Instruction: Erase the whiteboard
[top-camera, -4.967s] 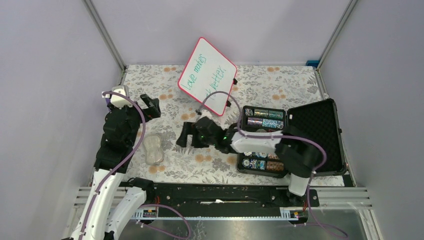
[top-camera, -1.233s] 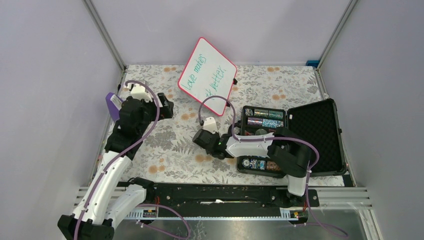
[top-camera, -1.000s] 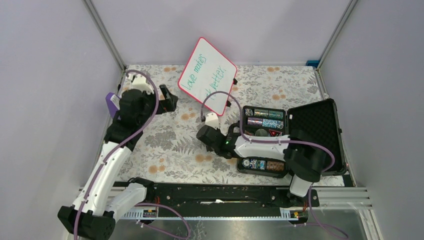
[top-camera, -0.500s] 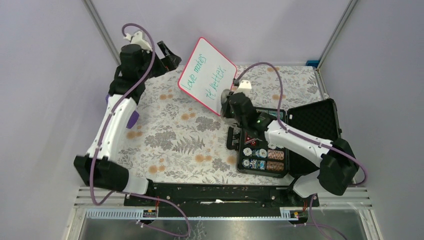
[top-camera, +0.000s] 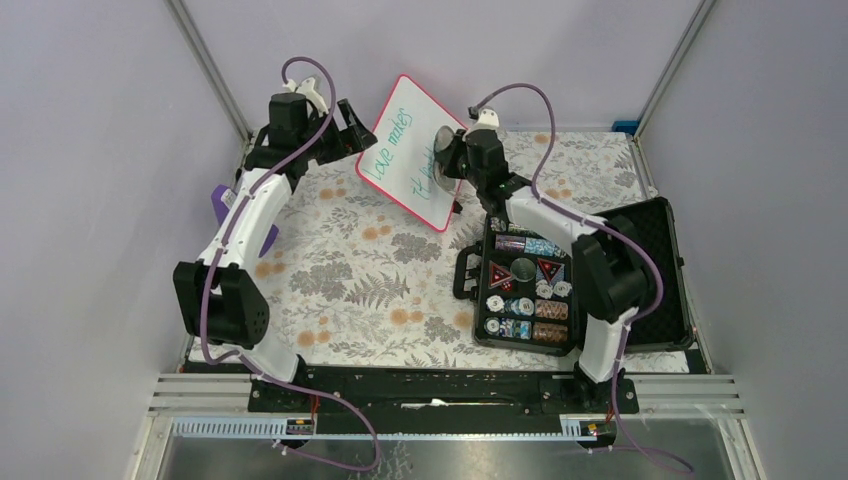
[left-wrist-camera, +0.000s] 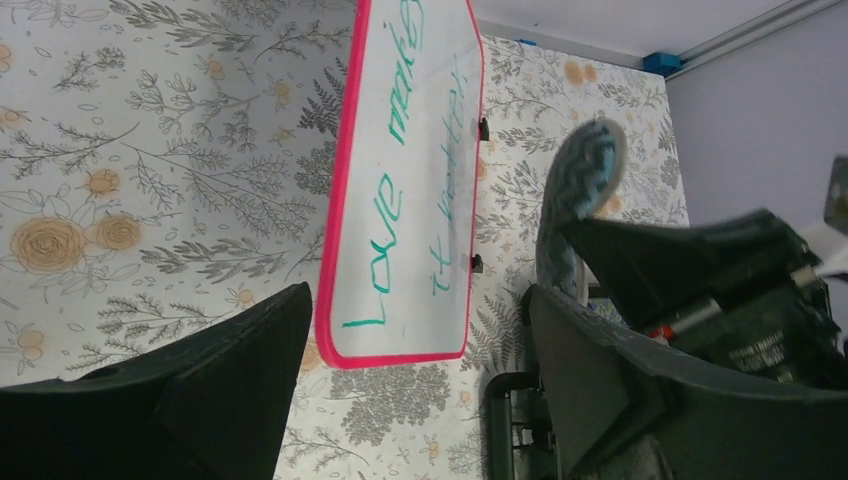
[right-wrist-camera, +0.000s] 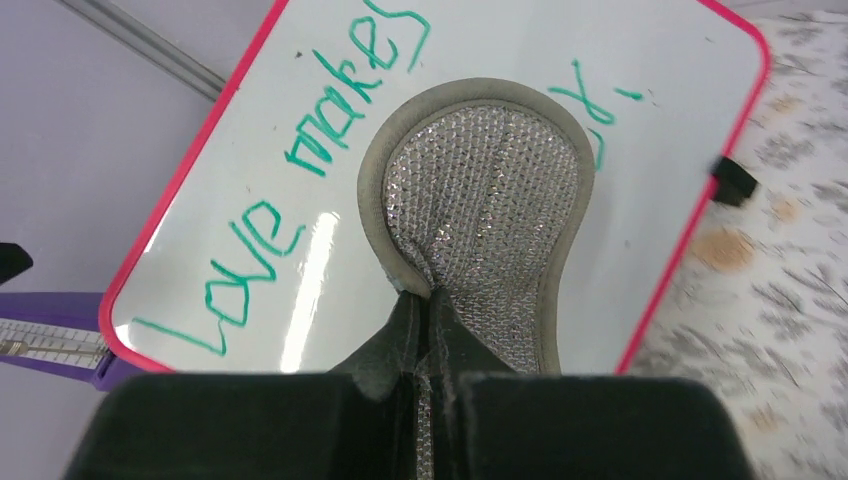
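Table (top-camera: 350, 290) with a flowered cloth, walls on three sides. Open black case (top-camera: 640, 250) near the right edge, lid laid back to the right, rows of poker chips (top-camera: 520, 300) in the tray. No labels on the chips can be read.

Whiteboard (top-camera: 405, 150), pink rim, stands tipped at the far edge of the table, about mid-width, one corner down. Small black feet show on its right rim. Green handwriting reads "Love makes" on one line and "it better." on the next, none of it wiped.

Right gripper (right-wrist-camera: 425, 320): fingers pressed together, pinching the middle of a silver mesh pad (right-wrist-camera: 480, 200) with a grey border. The pad lies over the board's face and covers the middle of the second line. Cannot tell if it actually touches.

Left gripper (left-wrist-camera: 418, 300): fingers wide apart, nothing between them, up at the board's left rim near the far left corner. In the left wrist view the board's lower corner shows through the gap. Contact with the rim cannot be told.

Purple thing (top-camera: 218, 205) at the left edge of the table, partly hidden behind the left arm.
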